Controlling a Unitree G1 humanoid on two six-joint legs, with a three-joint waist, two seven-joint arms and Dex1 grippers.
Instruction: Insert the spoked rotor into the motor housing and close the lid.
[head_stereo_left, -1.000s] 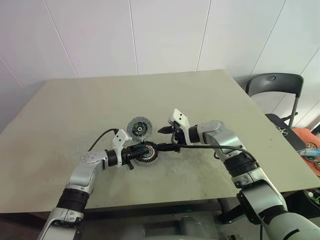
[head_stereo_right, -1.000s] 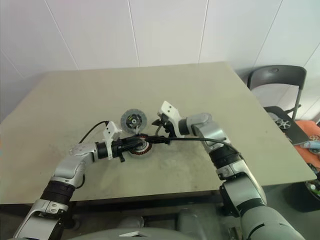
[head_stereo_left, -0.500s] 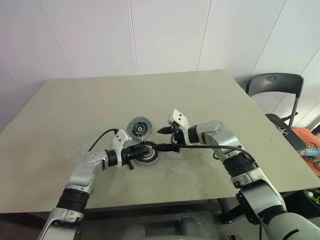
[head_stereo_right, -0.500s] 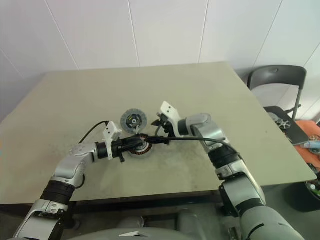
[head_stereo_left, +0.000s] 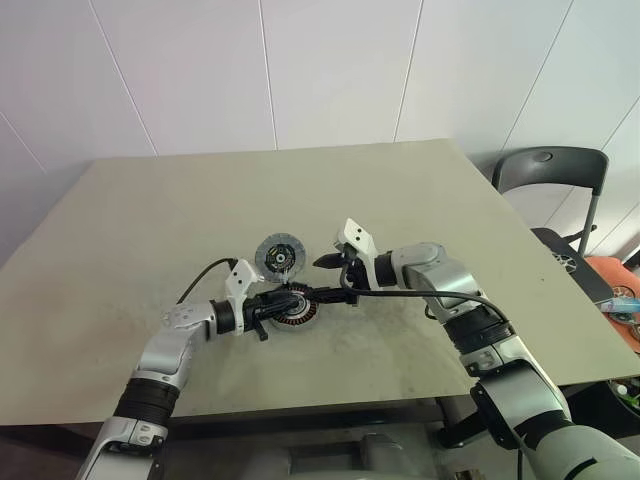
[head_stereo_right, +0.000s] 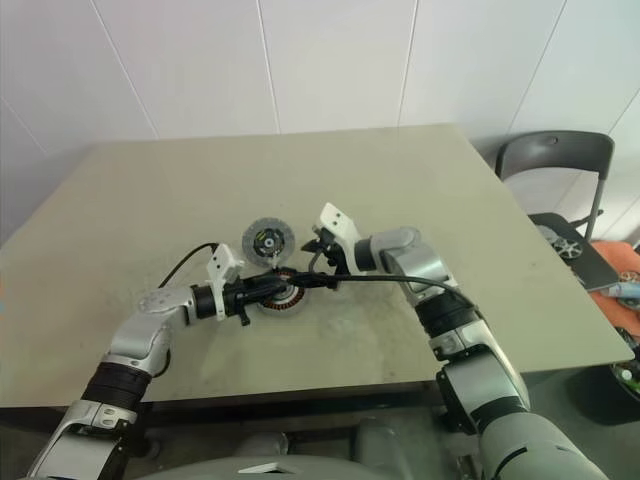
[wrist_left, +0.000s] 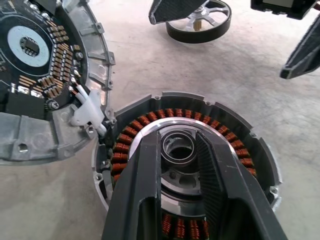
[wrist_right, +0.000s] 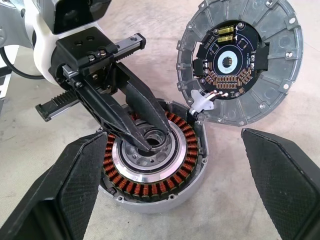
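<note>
On your beige table (head_stereo_left: 420, 200) sits the motor housing (wrist_right: 155, 165), a shallow round dark-grey metal cup with a ring of copper-coloured windings around a silvery centre with a bearing bore. It rests flat, open side up.

Your left gripper (wrist_left: 186, 150) has its two black fingers reaching down into the middle of the housing. The fingertips sit either side of the central bearing ring, only slightly apart, and appear braced against the hub; whether they press on it you cannot tell.

The lid (wrist_right: 240, 60), a flat round grey metal disc with a ribbed rim and a dark circuit board at its centre, lies just beside the housing on the table, inner face up. A small white connector (wrist_right: 204, 102) with thin wires joins its edge to the housing rim, so the two are touching there.

The spoked rotor (wrist_left: 199, 21), a small silvery wheel with a thin dark rim and spokes to a brass-coloured hub, lies flat on the table, apart from the housing and on the side away from your left wrist.

Your right gripper (wrist_right: 175, 185) hangs to the right of the housing with its fingers spread wide, holding nothing. In the left wrist view, one of its fingertips (wrist_left: 172, 9) overlaps the rotor's rim.
</note>
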